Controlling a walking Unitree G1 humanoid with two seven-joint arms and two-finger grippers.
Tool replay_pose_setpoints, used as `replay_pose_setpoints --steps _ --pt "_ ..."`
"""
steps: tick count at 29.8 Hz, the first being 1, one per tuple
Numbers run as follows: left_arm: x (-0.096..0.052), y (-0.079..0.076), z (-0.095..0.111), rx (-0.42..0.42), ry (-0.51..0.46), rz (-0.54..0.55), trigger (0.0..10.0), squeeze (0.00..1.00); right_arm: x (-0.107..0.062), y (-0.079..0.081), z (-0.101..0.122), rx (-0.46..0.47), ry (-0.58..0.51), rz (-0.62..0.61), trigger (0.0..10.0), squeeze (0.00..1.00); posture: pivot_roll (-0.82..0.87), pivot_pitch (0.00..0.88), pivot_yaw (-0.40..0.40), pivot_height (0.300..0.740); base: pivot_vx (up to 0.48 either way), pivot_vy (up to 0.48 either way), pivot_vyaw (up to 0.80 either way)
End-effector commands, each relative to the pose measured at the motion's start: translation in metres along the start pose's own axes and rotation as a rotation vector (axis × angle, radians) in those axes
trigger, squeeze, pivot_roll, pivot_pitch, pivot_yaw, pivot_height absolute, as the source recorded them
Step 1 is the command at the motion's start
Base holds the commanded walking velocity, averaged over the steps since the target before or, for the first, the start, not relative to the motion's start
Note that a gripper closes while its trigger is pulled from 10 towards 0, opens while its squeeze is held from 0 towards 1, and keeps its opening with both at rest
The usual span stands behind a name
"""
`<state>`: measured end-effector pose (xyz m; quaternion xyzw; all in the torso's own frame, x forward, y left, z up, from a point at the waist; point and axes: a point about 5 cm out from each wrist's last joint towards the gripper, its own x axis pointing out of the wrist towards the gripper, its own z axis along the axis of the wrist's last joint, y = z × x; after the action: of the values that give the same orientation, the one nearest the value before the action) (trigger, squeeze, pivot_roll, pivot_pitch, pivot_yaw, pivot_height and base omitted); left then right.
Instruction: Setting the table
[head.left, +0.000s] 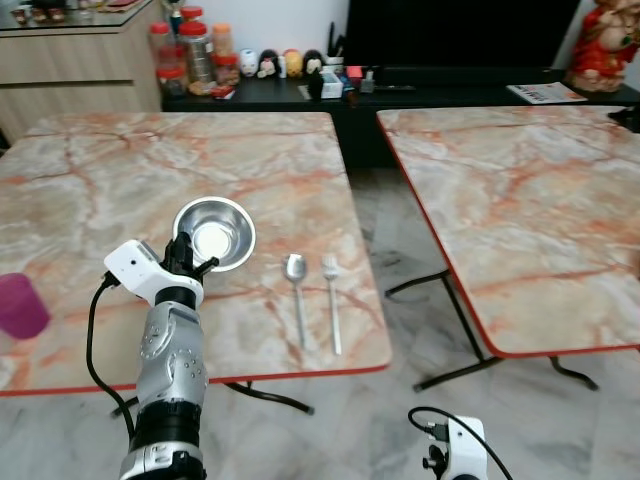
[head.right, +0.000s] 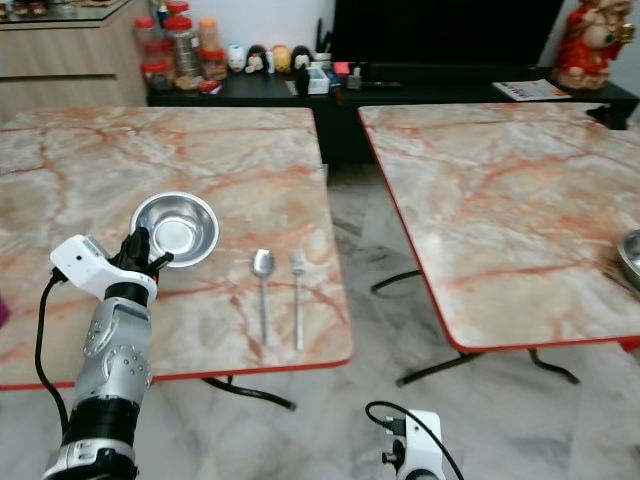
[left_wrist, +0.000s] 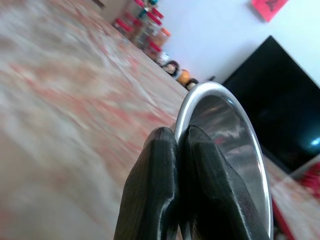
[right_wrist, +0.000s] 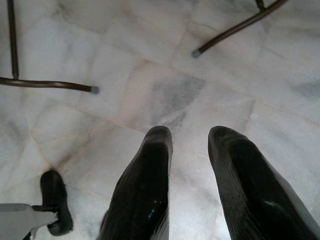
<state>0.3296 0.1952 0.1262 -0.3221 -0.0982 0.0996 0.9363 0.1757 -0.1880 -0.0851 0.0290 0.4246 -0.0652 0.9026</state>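
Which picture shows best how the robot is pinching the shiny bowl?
The left wrist view: the left tool has its two black fingers pressed together on the rim of the bowl, seen up close. The left and right eye views show the whole bowl from above over the table, but the pinch is tiny there.

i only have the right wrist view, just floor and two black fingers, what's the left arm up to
Observer: The left gripper is shut on the rim of a steel bowl.
Operator: is the bowl on a table
Observer: No, it is lifted; it is over the marble table, left of a spoon and fork.
Operator: anything else there
Observer: A purple cup stands at the table's left edge.
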Motion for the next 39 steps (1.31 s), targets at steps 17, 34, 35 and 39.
replay_pose_setpoints --steps 17,34,35,39 --pt "0.003 -0.013 0.003 -0.023 -0.014 -0.048 10.0 0.00 -0.002 -0.006 -0.004 0.032 0.004 -0.021 10.0 0.00 0.00 0.000 -0.018 0.740 0.000 -0.435 -0.12" --pt "-0.003 -0.001 0.016 0.010 -0.061 -0.017 10.0 0.00 -0.001 -0.005 -0.001 0.013 -0.009 -0.014 10.0 0.00 0.02 0.000 -0.032 0.740 0.000 -0.439 -0.03" --pt "-0.008 0.007 0.016 0.037 -0.055 -0.002 10.0 0.00 -0.001 -0.005 -0.002 0.014 -0.009 -0.014 10.0 0.00 0.02 0.000 -0.032 0.740 0.000 -0.420 0.00" --pt "-0.029 0.040 0.005 0.113 0.013 0.087 10.0 0.00 -0.001 -0.005 -0.003 0.015 -0.006 -0.014 10.0 0.00 0.03 0.000 -0.031 0.740 0.000 -0.092 0.00"
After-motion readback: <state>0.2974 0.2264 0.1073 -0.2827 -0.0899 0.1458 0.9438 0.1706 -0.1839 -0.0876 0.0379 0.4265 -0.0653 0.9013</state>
